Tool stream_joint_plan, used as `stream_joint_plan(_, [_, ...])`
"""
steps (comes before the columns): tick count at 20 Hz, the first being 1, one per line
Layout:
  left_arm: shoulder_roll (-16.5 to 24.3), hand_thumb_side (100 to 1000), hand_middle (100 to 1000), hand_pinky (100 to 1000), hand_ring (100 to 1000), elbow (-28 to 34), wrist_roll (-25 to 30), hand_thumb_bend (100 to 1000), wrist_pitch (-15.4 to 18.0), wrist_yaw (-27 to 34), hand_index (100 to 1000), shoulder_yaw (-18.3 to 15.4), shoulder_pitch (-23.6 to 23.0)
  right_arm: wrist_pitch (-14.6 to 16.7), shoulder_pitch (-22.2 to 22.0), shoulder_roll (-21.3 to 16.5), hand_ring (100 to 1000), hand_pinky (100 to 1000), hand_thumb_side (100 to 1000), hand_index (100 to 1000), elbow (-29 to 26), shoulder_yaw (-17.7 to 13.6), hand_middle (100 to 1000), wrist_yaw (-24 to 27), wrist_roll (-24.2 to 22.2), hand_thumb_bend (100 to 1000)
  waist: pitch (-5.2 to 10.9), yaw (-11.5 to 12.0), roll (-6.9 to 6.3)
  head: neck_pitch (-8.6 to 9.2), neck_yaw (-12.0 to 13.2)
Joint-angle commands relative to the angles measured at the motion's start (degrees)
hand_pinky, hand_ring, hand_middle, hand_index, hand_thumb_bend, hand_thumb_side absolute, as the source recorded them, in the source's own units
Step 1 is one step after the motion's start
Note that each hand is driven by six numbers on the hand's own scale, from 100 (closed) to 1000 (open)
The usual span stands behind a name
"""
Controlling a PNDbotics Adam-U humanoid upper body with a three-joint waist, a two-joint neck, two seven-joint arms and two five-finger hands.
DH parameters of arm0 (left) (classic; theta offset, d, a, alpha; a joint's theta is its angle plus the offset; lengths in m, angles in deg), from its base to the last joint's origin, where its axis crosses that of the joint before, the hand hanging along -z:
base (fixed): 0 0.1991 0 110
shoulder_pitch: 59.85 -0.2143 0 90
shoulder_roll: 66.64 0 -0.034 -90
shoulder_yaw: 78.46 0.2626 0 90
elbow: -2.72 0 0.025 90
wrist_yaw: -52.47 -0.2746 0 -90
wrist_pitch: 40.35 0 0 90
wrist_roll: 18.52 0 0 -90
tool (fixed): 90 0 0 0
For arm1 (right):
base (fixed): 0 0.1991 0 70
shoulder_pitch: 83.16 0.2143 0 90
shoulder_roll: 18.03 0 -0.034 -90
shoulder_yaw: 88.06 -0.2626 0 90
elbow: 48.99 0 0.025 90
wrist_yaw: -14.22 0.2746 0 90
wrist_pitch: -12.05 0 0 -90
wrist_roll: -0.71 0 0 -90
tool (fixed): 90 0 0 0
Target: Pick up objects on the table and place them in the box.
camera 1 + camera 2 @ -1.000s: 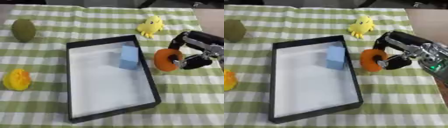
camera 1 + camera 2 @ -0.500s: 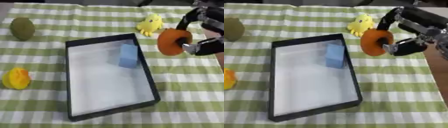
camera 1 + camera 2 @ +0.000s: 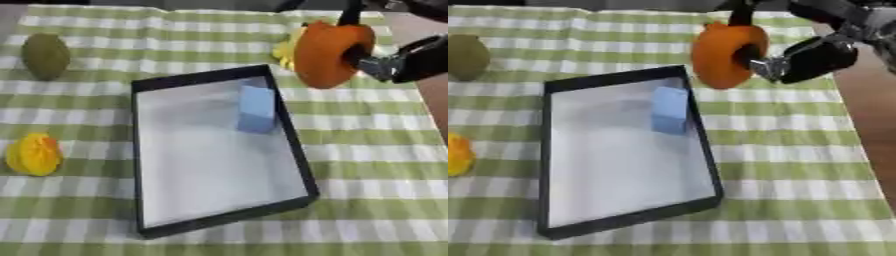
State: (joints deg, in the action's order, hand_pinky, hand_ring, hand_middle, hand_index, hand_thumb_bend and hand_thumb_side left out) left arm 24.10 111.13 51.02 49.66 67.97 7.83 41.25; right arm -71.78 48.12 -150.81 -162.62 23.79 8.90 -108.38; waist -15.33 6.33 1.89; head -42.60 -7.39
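Item 1: my right hand (image 3: 815, 52), entering from the upper right, fingers curled round a round orange object (image 3: 726, 54) (raised off the counter).

Item 2: black box (image 3: 290, 135) with a white floor, below and to the left of my hand; the orange object hangs just beyond its far right corner.

Item 3: light blue block (image 3: 256, 108), inside the box by its right wall, below the held orange object.

Item 4: yellow toy (image 3: 285, 48), mostly hidden behind the orange object, on the counter just left of my hand.

Item 5: olive-green rounded object (image 3: 45, 55), far to my hand's left, outside the box.

Item 6: yellow lumpy object (image 3: 33, 154), on the counter's left side, well apart from my hand.

Item 7: counter (image 3: 367, 145), covered in green-and-white checked cloth.
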Motion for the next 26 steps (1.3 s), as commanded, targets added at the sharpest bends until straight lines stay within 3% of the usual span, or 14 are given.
stream_joint_plan(1, [1.82, 760, 808, 847, 855, 0.66, 0.23, 137, 0.05, -0.14, 796, -0.09, 0.18, -1.33, 3.95, 1.78, 634, 773, 100, 628, -0.97, 3.02, 493, 0.75, -4.01, 100, 2.14, 0.0, -0.37, -0.26, -0.37])
stream_joint_plan(6, [1.77, 761, 808, 847, 855, 0.65, 0.27, 137, 0.01, -0.1, 796, -0.03, 0.12, -4.96, 8.19, 6.15, 635, 776, 100, 630, -0.97, 8.12, 496, -0.33, -9.3, 100, 2.12, 0.24, -0.32, -0.38, -0.57])
stream_joint_plan(11, [1.57, 760, 808, 846, 855, 0.74, 0.27, 138, 0.0, -0.06, 796, -0.02, 0.31, -8.4, 9.17, 10.04, 636, 775, 100, 633, -0.97, 11.31, 498, -2.54, -13.07, 100, 1.96, 0.51, -0.27, -0.31, -0.67])
stream_joint_plan(20, [1.24, 762, 808, 845, 855, 0.84, 0.25, 138, -0.06, 0.05, 795, 0.01, 0.45, -13.24, 5.91, 16.25, 640, 772, 100, 641, -0.97, 13.88, 505, -9.08, -16.66, 100, 1.52, 1.06, -0.47, -0.07, -1.12])
stream_joint_plan(26, [1.14, 763, 808, 845, 855, 0.86, 0.29, 138, -0.09, 0.12, 795, 0.06, 0.57, -13.77, 5.29, 19.1, 679, 781, 100, 689, -0.97, 14.74, 552, -12.82, -18.95, 132, 1.26, 1.23, -0.49, -0.02, -1.52])
